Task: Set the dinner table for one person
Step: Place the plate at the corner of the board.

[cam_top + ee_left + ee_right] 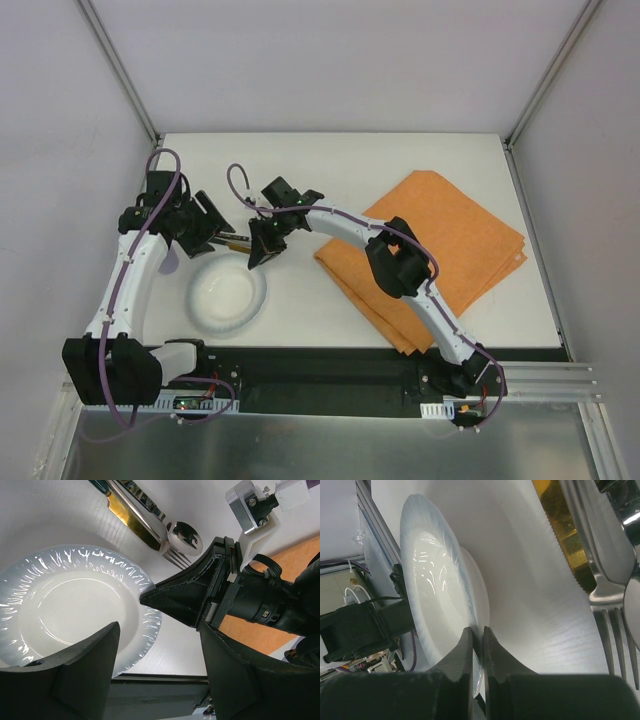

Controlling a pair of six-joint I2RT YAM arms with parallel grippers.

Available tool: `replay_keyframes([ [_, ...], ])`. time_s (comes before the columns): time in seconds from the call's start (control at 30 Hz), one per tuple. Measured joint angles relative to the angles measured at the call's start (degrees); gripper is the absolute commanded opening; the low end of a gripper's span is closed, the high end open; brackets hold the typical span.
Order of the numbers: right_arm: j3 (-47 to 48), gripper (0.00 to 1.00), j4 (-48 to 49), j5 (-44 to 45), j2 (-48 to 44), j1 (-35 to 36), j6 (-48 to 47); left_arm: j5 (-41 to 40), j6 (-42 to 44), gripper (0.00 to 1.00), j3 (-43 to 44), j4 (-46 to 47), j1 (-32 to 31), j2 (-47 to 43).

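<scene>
A white plate (228,296) with a ribbed rim lies on the dinner table (330,160) at the near left. It also shows in the left wrist view (65,605) and the right wrist view (432,580). My right gripper (258,255) is shut on the plate's far right rim, one finger above it and one below, as the right wrist view (477,635) shows. My left gripper (160,670) is open and empty, held high just beyond the plate's far edge. A gold-bladed knife (132,522), a fork (172,555) and a spoon (184,536) lie together just beyond the plate.
An orange folded cloth (440,250) lies on the right half of the table, under my right arm. The cutlery (236,240) sits between the two grippers. The black front rail (330,370) runs along the near edge.
</scene>
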Motion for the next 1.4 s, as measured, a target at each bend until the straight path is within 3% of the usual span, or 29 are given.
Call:
replay_keyframes([
  [0.33,0.3,0.11,0.6,-0.3,0.7,0.0,0.0,1.2,-1.2,0.65,-1.5,1.2,0.0,0.3],
  [1.03,-2.9,0.57,1.8,4.7,0.6,-0.9,-0.6,3.6,-1.8,0.66,-1.9,3.3,0.0,2.4],
  [1.4,-16.0,0.58,-0.7,12.0,-13.4,-9.7,-1.9,6.8,-0.7,0.65,1.3,4.6,0.0,5.0],
])
